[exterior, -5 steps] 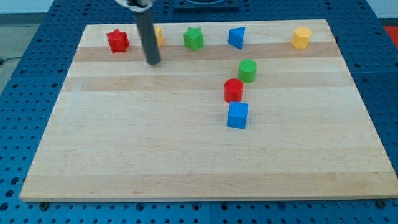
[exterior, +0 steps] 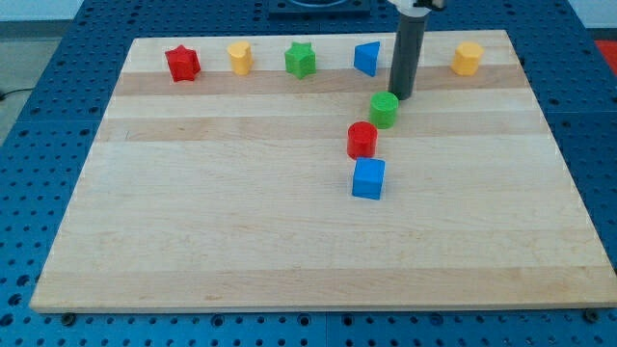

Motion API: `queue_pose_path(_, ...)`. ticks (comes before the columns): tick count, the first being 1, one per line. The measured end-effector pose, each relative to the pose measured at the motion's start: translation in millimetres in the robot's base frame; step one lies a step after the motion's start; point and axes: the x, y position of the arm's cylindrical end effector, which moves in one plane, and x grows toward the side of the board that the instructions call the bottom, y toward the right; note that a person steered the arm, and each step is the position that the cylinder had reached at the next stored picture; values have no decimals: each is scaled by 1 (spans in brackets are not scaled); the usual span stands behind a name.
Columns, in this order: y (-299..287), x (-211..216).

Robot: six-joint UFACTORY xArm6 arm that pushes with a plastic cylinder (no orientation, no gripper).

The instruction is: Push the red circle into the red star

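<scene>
The red circle [exterior: 362,140] sits near the middle of the wooden board. The red star [exterior: 181,63] sits far off at the view's top left. My tip [exterior: 401,96] is just right of and above the green circle [exterior: 384,109], close to it or touching it. The tip is up and to the right of the red circle, with the green circle between them.
A blue cube [exterior: 368,178] lies just below the red circle. Along the top row stand a yellow block [exterior: 240,57], a green star [exterior: 300,60], a blue triangle [exterior: 366,59] and another yellow block [exterior: 468,57]. The board's edge [exterior: 308,299] runs along the view's bottom.
My tip has moved from beside the left yellow block, far to the right, to the green circle. The left yellow block now shows fully. No block has visibly moved.
</scene>
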Motion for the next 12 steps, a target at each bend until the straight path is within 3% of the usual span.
queue_pose_path(2,3,8)
queue_pose_path(3,33,56)
queue_pose_path(4,12,85)
queue_pose_path(6,-99,99)
queue_pose_path(7,-108,112)
queue_pose_path(9,-214,112)
queue_pose_path(10,-232,109)
queue_pose_path(12,-303,55)
